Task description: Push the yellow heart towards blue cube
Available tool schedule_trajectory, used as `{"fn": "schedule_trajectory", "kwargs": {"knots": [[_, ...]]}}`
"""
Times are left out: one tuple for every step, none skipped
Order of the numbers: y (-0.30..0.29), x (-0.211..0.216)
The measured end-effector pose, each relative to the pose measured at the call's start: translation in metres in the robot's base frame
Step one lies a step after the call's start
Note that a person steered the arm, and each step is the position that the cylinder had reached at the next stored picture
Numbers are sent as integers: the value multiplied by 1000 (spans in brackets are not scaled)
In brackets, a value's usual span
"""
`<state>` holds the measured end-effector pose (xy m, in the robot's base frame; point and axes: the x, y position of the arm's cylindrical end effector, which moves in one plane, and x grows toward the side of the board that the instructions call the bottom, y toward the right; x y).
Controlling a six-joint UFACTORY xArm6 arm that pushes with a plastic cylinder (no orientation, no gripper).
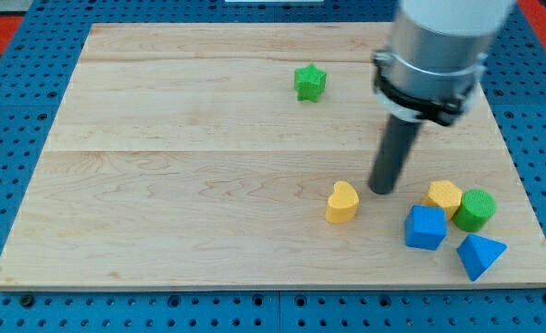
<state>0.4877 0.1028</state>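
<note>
The yellow heart (342,202) lies on the wooden board (190,166) right of centre, near the view's bottom. The blue cube (426,227) sits to its right and a little lower, with a gap between them. My tip (381,191) rests on the board just right of the heart and slightly above it, close to it but apart. The tip is up and to the left of the blue cube.
A yellow block (444,196) and a green cylinder (476,209) sit just above and right of the blue cube. A blue triangular block (479,254) lies near the board's bottom right edge. A green star (310,82) is near the view's top centre.
</note>
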Motion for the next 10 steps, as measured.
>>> {"fn": "schedule_trajectory", "kwargs": {"knots": [[-49,-24],[-53,12],[-53,60],[-53,78],[-53,78],[-62,102],[-95,89],[-92,44],[-39,37],[12,37]]}}
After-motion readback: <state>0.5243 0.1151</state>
